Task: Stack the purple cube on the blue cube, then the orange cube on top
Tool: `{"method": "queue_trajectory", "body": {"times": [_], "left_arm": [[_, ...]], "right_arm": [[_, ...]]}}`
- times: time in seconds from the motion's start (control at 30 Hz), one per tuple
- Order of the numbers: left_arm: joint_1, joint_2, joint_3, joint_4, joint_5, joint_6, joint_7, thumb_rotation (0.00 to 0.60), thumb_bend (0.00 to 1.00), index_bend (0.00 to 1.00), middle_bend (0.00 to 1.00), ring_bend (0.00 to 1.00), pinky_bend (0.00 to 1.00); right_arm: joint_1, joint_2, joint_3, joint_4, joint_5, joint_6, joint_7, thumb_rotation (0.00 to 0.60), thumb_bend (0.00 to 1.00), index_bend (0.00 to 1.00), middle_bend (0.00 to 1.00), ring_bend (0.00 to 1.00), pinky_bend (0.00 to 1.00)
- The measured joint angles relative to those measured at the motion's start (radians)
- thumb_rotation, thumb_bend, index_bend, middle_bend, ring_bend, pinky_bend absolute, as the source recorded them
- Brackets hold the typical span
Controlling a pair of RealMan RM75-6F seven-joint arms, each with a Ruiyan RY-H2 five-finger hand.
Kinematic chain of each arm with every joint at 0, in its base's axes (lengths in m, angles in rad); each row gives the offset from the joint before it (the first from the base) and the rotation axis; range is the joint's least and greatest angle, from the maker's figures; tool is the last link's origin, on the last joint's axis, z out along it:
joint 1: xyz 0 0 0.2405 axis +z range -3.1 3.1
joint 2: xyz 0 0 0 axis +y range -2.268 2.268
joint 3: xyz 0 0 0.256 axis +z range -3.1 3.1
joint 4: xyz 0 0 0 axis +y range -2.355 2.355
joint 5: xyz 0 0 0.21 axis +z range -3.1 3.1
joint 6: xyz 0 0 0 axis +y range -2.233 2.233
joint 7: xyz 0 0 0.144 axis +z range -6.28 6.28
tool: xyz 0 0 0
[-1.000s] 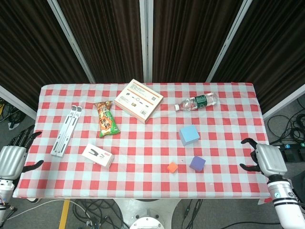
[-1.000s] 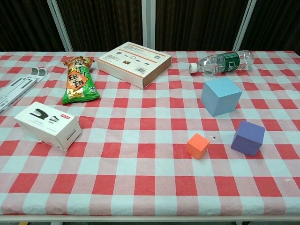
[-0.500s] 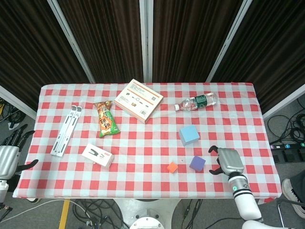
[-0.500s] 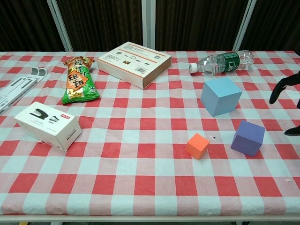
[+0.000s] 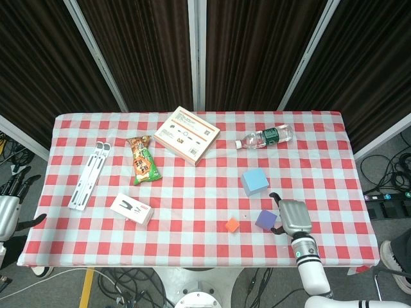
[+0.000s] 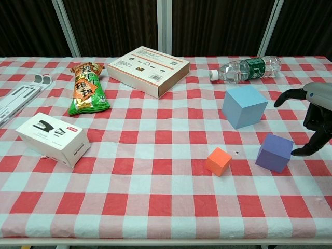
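The purple cube sits on the checked cloth at the front right. The larger blue cube stands just behind it. The small orange cube lies to the purple cube's left. My right hand hovers open right beside the purple cube, fingers spread and curved toward it, holding nothing. My left hand hangs open off the table's left edge, far from the cubes.
A water bottle lies behind the blue cube. A flat carton, a snack bag, a white folding stand and a small white box occupy the left half of the table.
My right hand has swept in from the table's right edge to just beside the purple cube. The left hand has drifted slightly left. The cubes have not moved.
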Motion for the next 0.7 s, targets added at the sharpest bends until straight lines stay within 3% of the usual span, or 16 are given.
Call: {"method": "queue_trajectory", "body": {"times": [0.7], "left_arm": [[0.006, -0.018, 0.002, 0.059, -0.006, -0.006, -0.052, 0.6, 0.05, 0.22, 0.14, 0.13, 0.27]], "right_arm": [[-0.012, -0.093, -0.032, 0.098, -0.028, 0.024, -0.034, 0.6, 0.0, 0.14, 1.0, 1.0, 1.0]]}}
